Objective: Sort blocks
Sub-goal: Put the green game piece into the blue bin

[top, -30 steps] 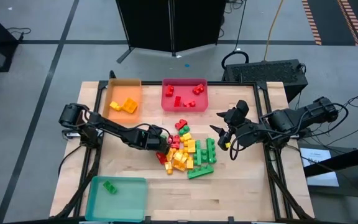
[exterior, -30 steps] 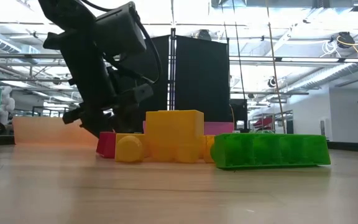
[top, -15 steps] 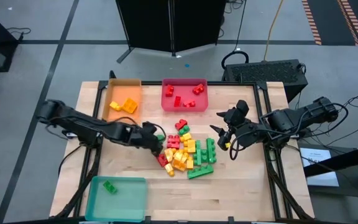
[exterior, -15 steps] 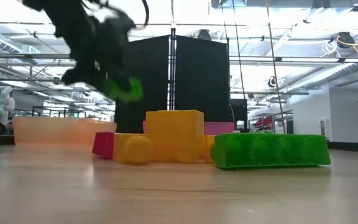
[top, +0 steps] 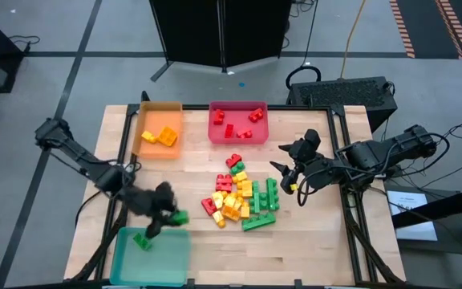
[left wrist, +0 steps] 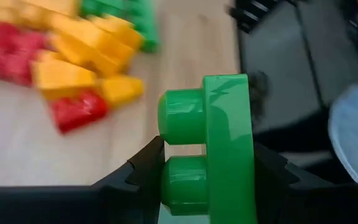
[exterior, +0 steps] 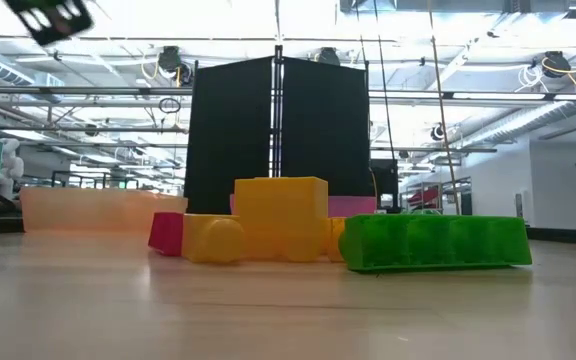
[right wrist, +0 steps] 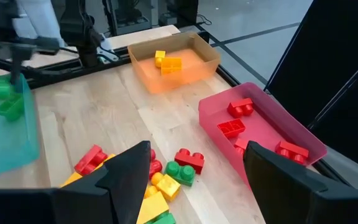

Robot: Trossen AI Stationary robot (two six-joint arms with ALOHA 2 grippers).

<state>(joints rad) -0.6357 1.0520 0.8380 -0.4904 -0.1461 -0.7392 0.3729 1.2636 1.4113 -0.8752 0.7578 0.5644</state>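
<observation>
While clamping a green block (left wrist: 219,146), left claw (top: 167,215) hovers beside teal tray (top: 171,258).

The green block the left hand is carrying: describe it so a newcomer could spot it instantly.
Find the teal tray at the table's near-left corner. Just above its far rim hangs the left hand, shut on a short green block. Unlike the green block lying in the tray, this one is off the surface, clamped between dark fingers.

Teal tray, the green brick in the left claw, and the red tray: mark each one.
teal tray (top: 167,261): high view, bare floor.
green brick (left wrist: 229,146): left wrist view, flat side face.
red tray (top: 237,105): high view, far rim.
</observation>
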